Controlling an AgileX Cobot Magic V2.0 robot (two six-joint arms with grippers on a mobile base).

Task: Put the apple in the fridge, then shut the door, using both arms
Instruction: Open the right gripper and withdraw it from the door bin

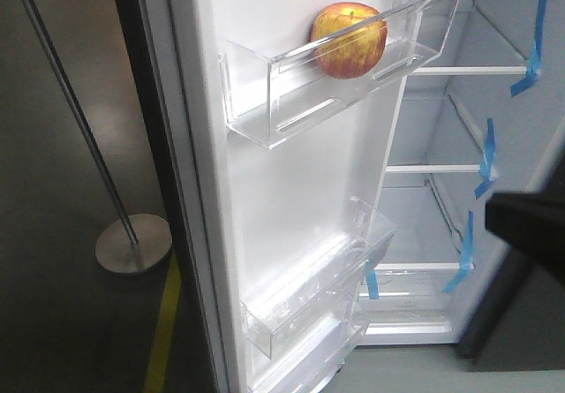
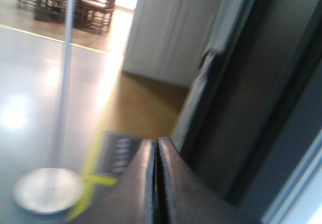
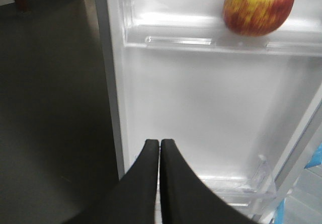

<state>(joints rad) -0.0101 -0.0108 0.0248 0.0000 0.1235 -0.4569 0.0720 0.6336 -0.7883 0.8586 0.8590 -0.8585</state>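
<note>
In upper bin (image 1: 265, 102) of door (image 1: 291, 199), apple (image 1: 349, 40); L pincer (image 2: 156, 143) & R pincer (image 3: 160, 144) closed

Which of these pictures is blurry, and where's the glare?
Front view: sharpest, apple crisp in the clear door bin. Left wrist view: smeared throughout, bright glare on the floor beside the chrome pole. Right wrist view: apple slightly soft, right gripper a dark featureless shape.

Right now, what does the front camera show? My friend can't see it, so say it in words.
A red and yellow apple sits in the upper clear bin of the open fridge door. To its right are white shelves with blue tape, and a chrome pole stands at left.
</note>
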